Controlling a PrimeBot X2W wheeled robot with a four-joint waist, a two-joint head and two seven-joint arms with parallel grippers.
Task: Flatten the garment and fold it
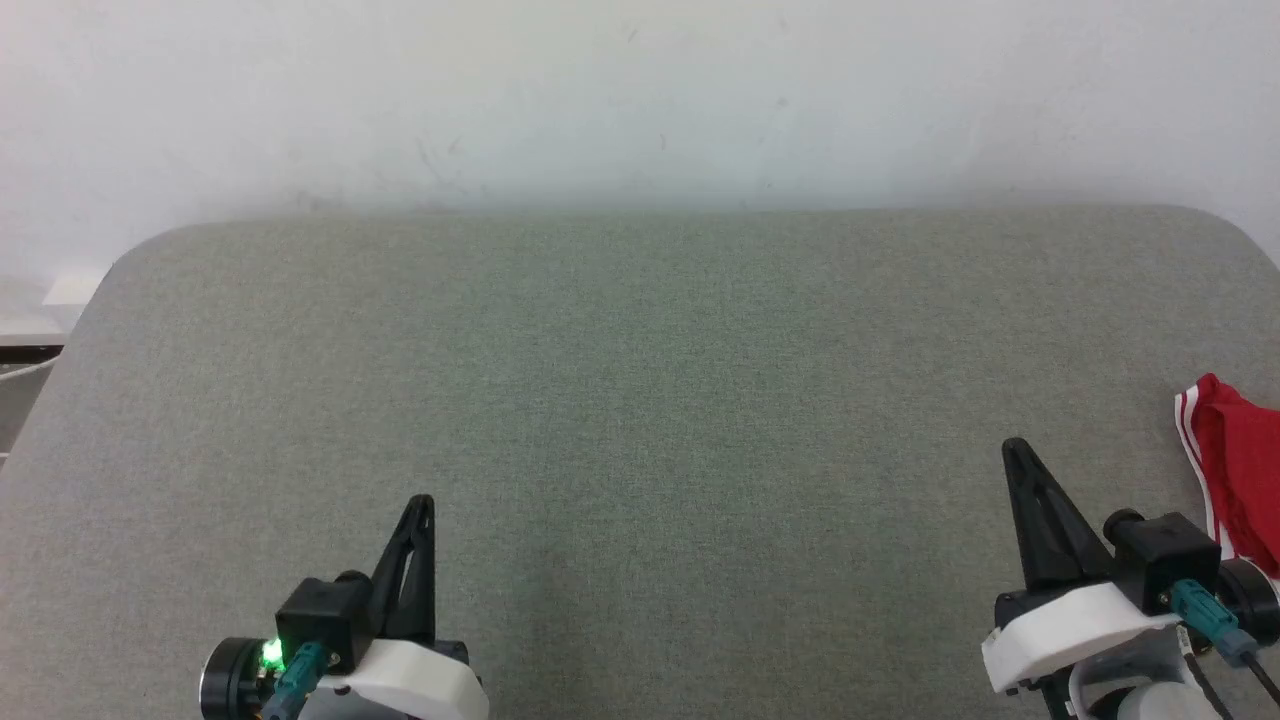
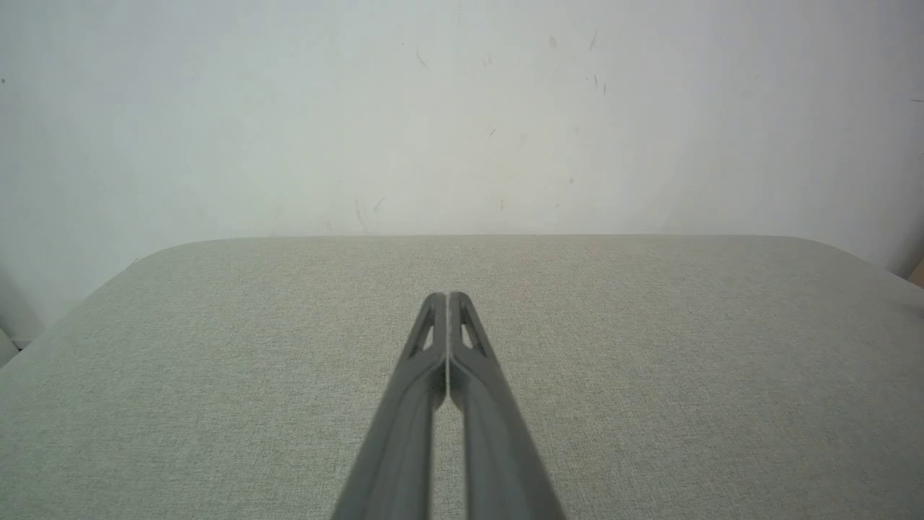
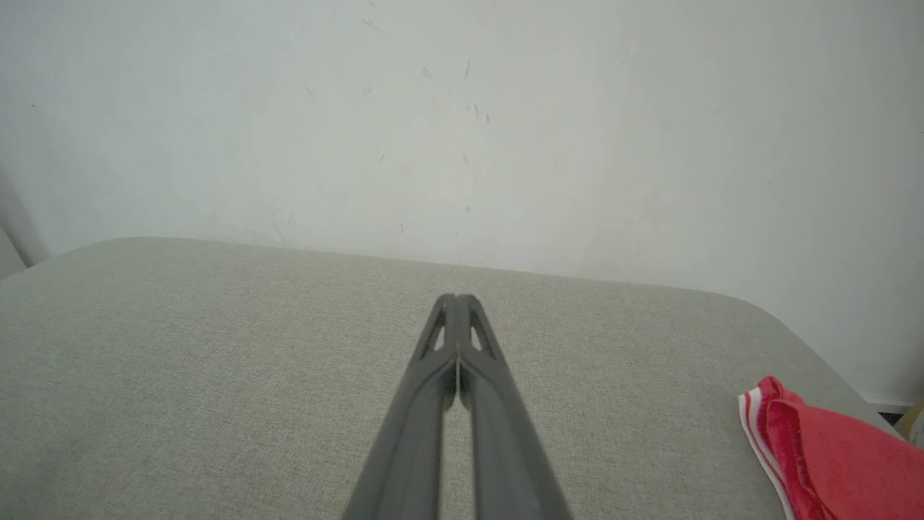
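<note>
Garment (image 1: 1243, 468) beside closed right pincer (image 1: 1017, 448)

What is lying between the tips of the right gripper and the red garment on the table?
Nothing: only bare grey table surface separates the shut right gripper from the garment at the right edge. The right wrist view shows this clearly.

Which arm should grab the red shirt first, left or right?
Right, probably. The shirt lies bunched at the right edge of the table, just beside the right claw; the left claw sits far across it.
</note>
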